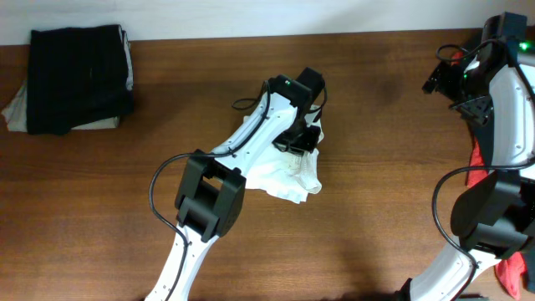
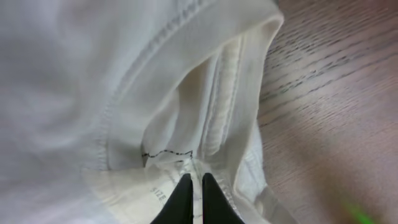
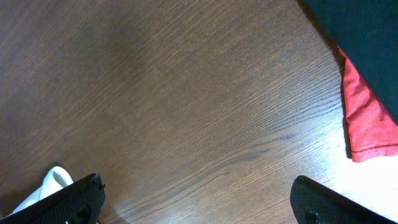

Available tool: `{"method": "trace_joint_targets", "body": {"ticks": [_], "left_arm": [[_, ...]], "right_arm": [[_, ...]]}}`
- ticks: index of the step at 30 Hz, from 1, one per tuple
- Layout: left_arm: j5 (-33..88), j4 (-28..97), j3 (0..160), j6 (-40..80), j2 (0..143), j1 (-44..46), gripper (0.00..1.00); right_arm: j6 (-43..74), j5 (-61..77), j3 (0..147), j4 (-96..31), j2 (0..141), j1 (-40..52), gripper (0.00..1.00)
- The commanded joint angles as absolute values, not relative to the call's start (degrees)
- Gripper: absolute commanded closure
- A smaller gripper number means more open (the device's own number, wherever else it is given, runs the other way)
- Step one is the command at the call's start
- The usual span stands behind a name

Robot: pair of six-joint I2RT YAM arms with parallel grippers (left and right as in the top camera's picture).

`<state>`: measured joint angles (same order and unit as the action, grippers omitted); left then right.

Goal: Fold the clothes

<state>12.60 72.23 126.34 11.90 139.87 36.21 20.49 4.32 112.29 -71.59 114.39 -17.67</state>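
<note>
By my reading the folding is partly done. A neat stack of folded dark clothes (image 1: 79, 79), black fabric over a paler layer, lies at ten o'clock on the brown wood-grain table (image 1: 376, 209). The large white thin-cloth garment (image 1: 288, 176) sits crumpled and unfolded at the centre. A bright red cloth (image 1: 510, 272) waits at four o'clock by the right arm's base. The white piece needs spreading flat and folding, and the red one looks likely to come after it.

The left gripper (image 2: 194, 179) is closed to a narrow pinch on the white garment, at a stitched edge near its printed label. The right gripper (image 3: 196, 183) stands wide open over bare wood at two o'clock, holding nothing.

The white cloth is thin, soft and deeply wrinkled, with ribbed hems and rows of double stitching, and it drapes in loose, lumpy folds. The table is hard, matte and finely grained. The red cloth looks smooth, with a hemmed edge.
</note>
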Motion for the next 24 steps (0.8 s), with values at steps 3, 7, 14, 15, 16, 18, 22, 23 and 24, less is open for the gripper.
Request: {"method": "trace_joint_targets", "body": {"ticks": [3, 7, 14, 15, 16, 18, 22, 23, 24], "left_arm": [[11.53, 70.0, 127.5, 12.23, 137.51, 37.01, 0.9], [12.62, 68.93, 127.46, 13.5, 141.67, 37.63, 0.87], [14.11, 69.1, 130.3, 13.47, 142.58, 38.15, 0.95], [14.13, 70.54, 132.25, 13.47, 142.58, 38.15, 0.95], [14.09, 72.1, 134.37, 13.47, 142.58, 38.15, 0.95], [14.13, 73.6, 137.23, 13.47, 142.58, 38.15, 0.95], [13.15, 74.65, 134.87, 14.2, 143.15, 38.15, 0.94], [12.6, 74.85, 134.43, 14.76, 143.52, 38.15, 0.94], [12.58, 74.83, 133.67, 14.76, 143.9, 38.15, 0.94]], "right_arm": [[19.92, 3.81, 112.4, -71.59, 114.37, -17.91, 0.01], [19.92, 3.79, 112.4, -71.59, 114.37, -17.91, 0.01], [19.92, 3.79, 112.4, -71.59, 114.37, -17.91, 0.01], [19.92, 3.79, 112.4, -71.59, 114.37, -17.91, 0.01], [19.92, 3.79, 112.4, -71.59, 114.37, -17.91, 0.01], [19.92, 3.79, 112.4, -71.59, 114.37, -17.91, 0.01], [19.92, 3.79, 112.4, -71.59, 114.37, -17.91, 0.01], [19.92, 3.79, 112.4, -71.59, 114.37, -17.91, 0.01], [19.92, 3.81, 112.4, -71.59, 114.37, -17.91, 0.01]]}}
